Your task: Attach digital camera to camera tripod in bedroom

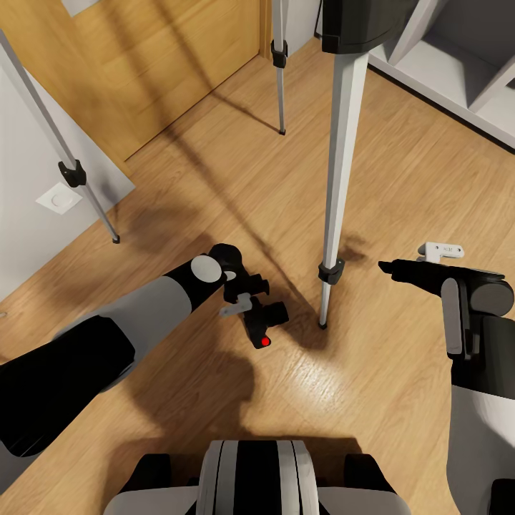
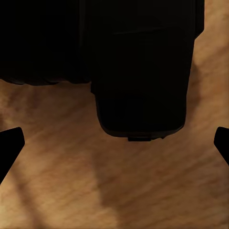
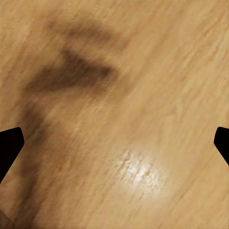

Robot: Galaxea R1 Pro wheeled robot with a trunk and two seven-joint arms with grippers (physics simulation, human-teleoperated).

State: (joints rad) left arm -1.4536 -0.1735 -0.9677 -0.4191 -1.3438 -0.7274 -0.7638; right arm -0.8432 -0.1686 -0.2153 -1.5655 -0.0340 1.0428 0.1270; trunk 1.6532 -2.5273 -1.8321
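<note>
Your left gripper [image 1: 247, 304] is hovering wide open and empty directly above the digital camera [image 1: 266, 322] — lying on the floor [image 1: 400, 193] beside the camera tripod [image 1: 342, 164] leg — your nearer arm.

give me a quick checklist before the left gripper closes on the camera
1. Digital camera lying on the wood floor within reach: ok.
2. Left gripper open: ok, fingertips spread wide in the left wrist view.
3. Camera between the fingers: not ok, its body sits beyond the tips.
4. Right gripper empty and apart: ok, hovering over bare floor.
5. Camera tripod leg close beside the camera: ok, not touching.
6. Tripod head free for mounting: cannot tell.
</note>
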